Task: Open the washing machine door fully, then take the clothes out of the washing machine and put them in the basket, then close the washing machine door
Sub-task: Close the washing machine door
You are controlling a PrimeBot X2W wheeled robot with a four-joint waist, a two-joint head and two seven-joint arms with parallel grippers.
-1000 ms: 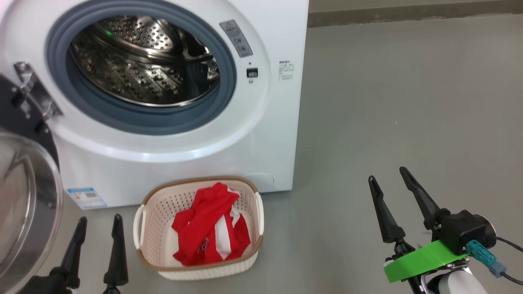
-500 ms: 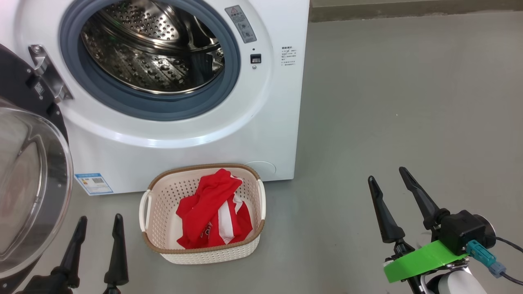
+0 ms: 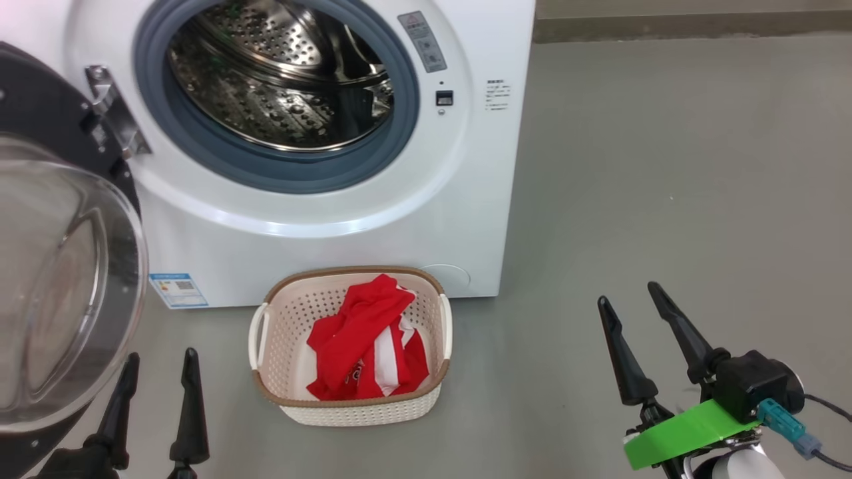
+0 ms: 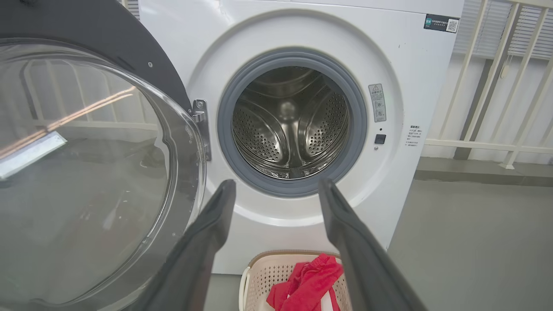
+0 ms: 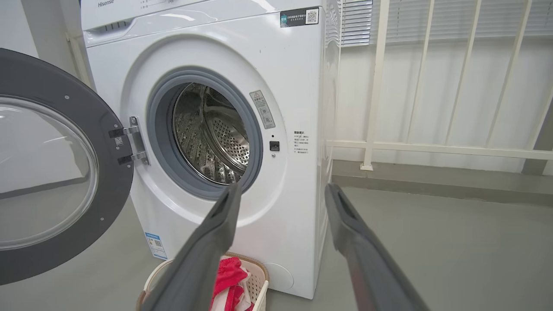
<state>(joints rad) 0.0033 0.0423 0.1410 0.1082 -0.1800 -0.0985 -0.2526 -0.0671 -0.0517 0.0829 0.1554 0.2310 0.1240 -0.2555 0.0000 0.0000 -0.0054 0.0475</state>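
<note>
Left tool [image 3: 162, 353]: two long fingers [image 3: 191, 412], matte black, tapering to blunt tips, each swelling to a thicker collar near the base.

Right tool [image 3: 627, 293]: same black tapered pair, fixed to a boxy black housing [image 3: 749, 386]. A bright green band [image 3: 679, 432] wraps beneath it. Teal connector [image 3: 779, 416] with a blue-grey plug on its side, and a thin black cable [image 3: 829, 404] beside it. Pale rounded forearm [image 3: 742, 467] below.

Wrist views, close up: fingers look dark grey and smooth, with a shallow groove on the inner face.

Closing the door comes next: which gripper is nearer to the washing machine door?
Left. The left gripper hangs just beside the lower edge of the open door; the right gripper is far off, past the basket.
</note>
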